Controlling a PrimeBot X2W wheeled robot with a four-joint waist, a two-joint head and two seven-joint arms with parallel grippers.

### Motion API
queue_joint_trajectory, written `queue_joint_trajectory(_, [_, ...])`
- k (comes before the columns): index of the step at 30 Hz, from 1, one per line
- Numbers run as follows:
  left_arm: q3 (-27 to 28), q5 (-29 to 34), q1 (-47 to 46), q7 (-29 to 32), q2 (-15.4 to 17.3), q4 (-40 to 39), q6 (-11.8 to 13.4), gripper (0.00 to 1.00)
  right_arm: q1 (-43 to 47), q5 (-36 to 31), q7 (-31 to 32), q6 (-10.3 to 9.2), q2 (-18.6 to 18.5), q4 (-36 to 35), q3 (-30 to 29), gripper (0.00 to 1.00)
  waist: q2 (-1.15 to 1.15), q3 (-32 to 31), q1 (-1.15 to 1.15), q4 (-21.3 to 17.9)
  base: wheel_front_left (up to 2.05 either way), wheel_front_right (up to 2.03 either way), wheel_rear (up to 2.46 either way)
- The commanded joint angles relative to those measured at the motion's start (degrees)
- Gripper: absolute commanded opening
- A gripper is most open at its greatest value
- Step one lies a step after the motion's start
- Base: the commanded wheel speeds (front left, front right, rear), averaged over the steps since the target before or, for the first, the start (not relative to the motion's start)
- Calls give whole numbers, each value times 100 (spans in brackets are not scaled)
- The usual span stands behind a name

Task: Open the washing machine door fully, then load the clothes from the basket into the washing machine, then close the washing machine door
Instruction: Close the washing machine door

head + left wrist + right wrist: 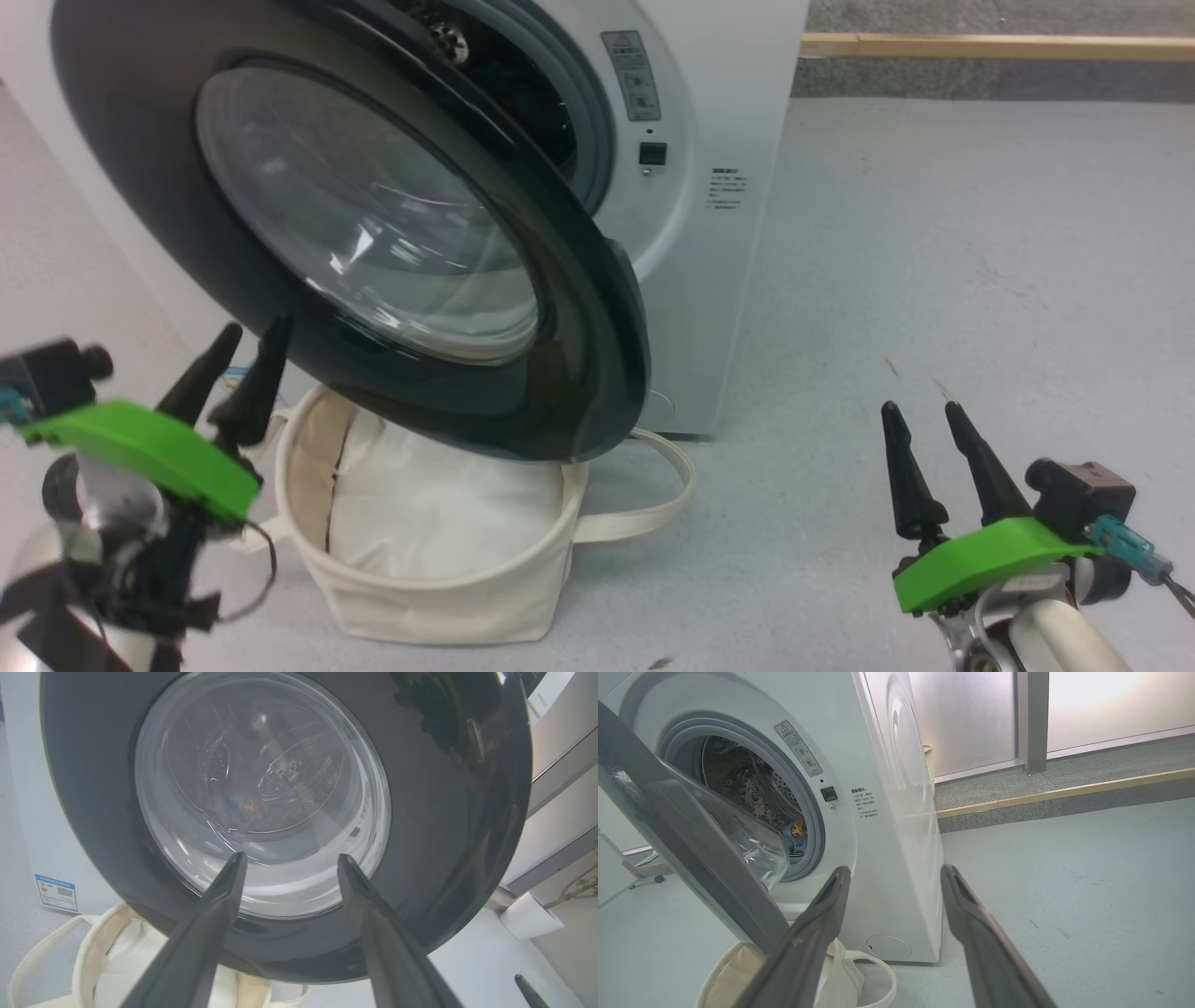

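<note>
Head view: door-closing step, by appearance. The washing machine door (364, 224) stands ajar; the clothes (797, 837) lie inside the drum (738, 784). Left gripper (256, 327), at the door's 8 o'clock, and right gripper (921, 409): jaws wide, empty. Next move likely calls for pressing the rim until latched.

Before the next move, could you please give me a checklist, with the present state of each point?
1. The washing machine door shut: not ok, partly open above the basket.
2. The clothes in the washing machine: ok, blue cloth lies inside.
3. The basket emptied: cannot tell; a white pad shows, the door hides part.
4. The left claw open, empty: ok.
5. The right claw open, empty: ok.
</note>
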Motion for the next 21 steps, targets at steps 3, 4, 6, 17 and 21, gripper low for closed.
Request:
queue_joint_trajectory(3, [-176,357,11,-752,430,-89,-37,100,-58,-5,-71,2,-102,-190,52,100,0,-42,1,100,0,0,0])
queue_joint_trajectory(4, [-307,541,64,-1045,518,3,-37,100,-49,-5,-71,2,-102,-189,48,100,0,-49,1,123,0,0,0])
queue_joint_trajectory(6, [-539,1022,155,-1914,637,390,-37,100,-40,-5,-71,2,-106,-194,73,100,0,-70,1,161,0,0,0])
queue_joint_trajectory(17, [-882,1677,222,-3282,592,1681,-34,100,18,-8,-71,2,-192,-180,-43,100,0,-156,1,170,0,0,0])
queue_joint_trajectory(21, [-804,1739,166,-3338,581,1867,-35,100,60,-37,-71,2,-217,-211,-173,100,0,-152,1,178,0,0,0])
